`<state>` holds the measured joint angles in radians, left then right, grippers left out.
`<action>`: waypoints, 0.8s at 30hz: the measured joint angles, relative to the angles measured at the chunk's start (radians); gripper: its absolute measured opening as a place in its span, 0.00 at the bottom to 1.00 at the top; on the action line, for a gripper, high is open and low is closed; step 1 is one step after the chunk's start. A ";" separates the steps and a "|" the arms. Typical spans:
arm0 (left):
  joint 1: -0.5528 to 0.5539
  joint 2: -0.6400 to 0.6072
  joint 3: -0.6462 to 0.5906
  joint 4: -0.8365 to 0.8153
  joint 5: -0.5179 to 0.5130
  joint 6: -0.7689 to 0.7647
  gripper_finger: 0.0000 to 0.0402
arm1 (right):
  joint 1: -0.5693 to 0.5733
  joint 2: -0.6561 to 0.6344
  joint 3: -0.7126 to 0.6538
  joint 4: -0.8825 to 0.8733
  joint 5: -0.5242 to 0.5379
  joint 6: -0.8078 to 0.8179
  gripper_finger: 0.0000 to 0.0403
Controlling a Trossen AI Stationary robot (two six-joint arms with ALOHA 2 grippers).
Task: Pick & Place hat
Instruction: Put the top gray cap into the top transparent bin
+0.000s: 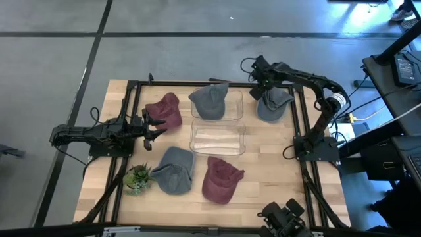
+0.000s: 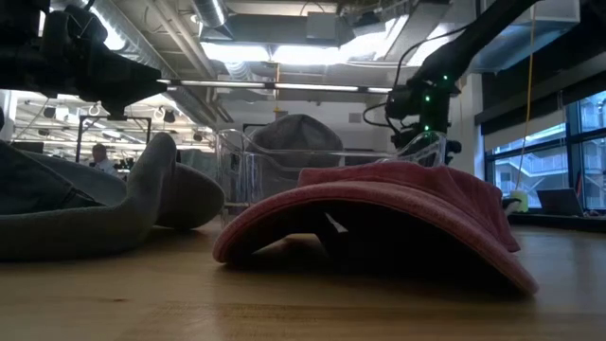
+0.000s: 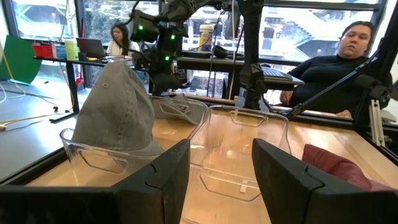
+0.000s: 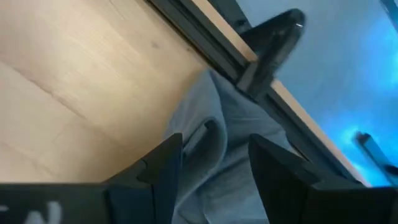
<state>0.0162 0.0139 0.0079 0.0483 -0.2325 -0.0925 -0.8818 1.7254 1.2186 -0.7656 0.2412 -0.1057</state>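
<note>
Several caps lie on the table. A grey-blue cap (image 1: 275,105) rests at the far right corner, and my right gripper (image 1: 262,84) (image 4: 216,142) hangs open over its far-left edge, with a fold of the cap (image 4: 217,162) between the fingers. Another grey cap (image 1: 210,100) (image 3: 115,106) sits in the far clear bin (image 1: 235,108). My left gripper (image 1: 160,125) (image 3: 221,152) waits open at the table's left side, beside a maroon cap (image 1: 166,110). My right gripper comes down on the grey-blue cap from above, its fingers on either side of a raised fold (image 4: 208,134). I cannot tell whether the fingers touch the cloth. The cap lies flat on the table.
A second clear bin (image 1: 217,138) stands at mid-table. A grey cap (image 1: 174,171) and a maroon cap (image 1: 220,179) (image 2: 379,213) lie near the front, with a small plant (image 1: 138,179) at the near left. A black frame (image 1: 304,118) edges the table. People sit beyond it.
</note>
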 joint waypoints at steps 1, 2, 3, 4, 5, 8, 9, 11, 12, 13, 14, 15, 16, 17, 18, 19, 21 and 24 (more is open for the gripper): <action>0.000 0.000 0.000 0.000 0.000 0.000 0.42 | 0.000 0.000 -0.013 0.014 -0.014 0.003 0.46; 0.000 0.000 0.000 0.000 0.000 0.000 0.42 | 0.000 0.000 -0.025 0.024 -0.023 0.012 0.46; 0.000 0.000 0.000 0.000 0.000 0.000 0.42 | 0.001 0.000 -0.035 0.037 -0.024 0.029 0.45; 0.000 0.000 0.000 0.000 0.000 0.000 0.42 | 0.003 0.000 -0.044 0.051 -0.024 0.050 0.45; 0.000 0.000 0.000 0.000 -0.001 0.000 0.42 | 0.003 0.000 -0.051 0.061 -0.025 0.071 0.44; 0.000 0.000 0.000 0.000 -0.001 0.000 0.42 | 0.003 0.000 -0.063 0.069 -0.045 0.121 0.41; 0.000 0.000 0.000 0.000 -0.001 0.000 0.42 | 0.003 0.000 -0.063 0.069 -0.054 0.128 0.40; 0.000 0.000 0.000 0.000 -0.001 0.000 0.42 | 0.006 0.000 -0.063 0.069 -0.059 0.153 0.38; 0.000 0.000 0.000 0.000 -0.001 0.000 0.42 | 0.008 0.000 -0.063 0.069 -0.059 0.171 0.37; 0.000 0.000 0.000 0.000 -0.001 0.000 0.42 | 0.008 0.000 -0.063 0.068 -0.060 0.187 0.37; 0.000 0.000 0.000 0.000 -0.001 0.000 0.42 | 0.009 0.000 -0.063 0.068 -0.061 0.205 0.36; 0.000 0.000 0.000 0.000 -0.001 0.000 0.42 | 0.009 0.000 -0.063 0.068 -0.061 0.224 0.36; 0.000 0.000 0.000 0.000 -0.001 0.000 0.42 | 0.009 0.000 -0.063 0.068 -0.062 0.243 0.36; 0.000 0.000 0.000 0.000 -0.001 0.000 0.42 | 0.009 0.000 -0.063 0.068 -0.062 0.257 0.36; 0.000 0.000 0.000 0.000 -0.001 0.000 0.42 | 0.009 0.000 -0.063 0.068 -0.062 0.263 0.36; 0.000 0.000 0.000 0.000 -0.001 0.000 0.42 | 0.009 0.000 -0.063 0.069 -0.061 0.268 0.36; 0.000 0.000 0.000 0.000 -0.001 0.000 0.42 | 0.012 0.000 -0.063 0.074 -0.061 0.269 0.36; 0.000 0.000 0.000 0.000 -0.001 0.000 0.42 | 0.020 0.000 -0.063 0.082 -0.034 0.243 0.34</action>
<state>0.0159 0.0139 0.0082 0.0486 -0.2337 -0.0921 -0.8617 1.7252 1.1553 -0.6831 0.2071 0.1371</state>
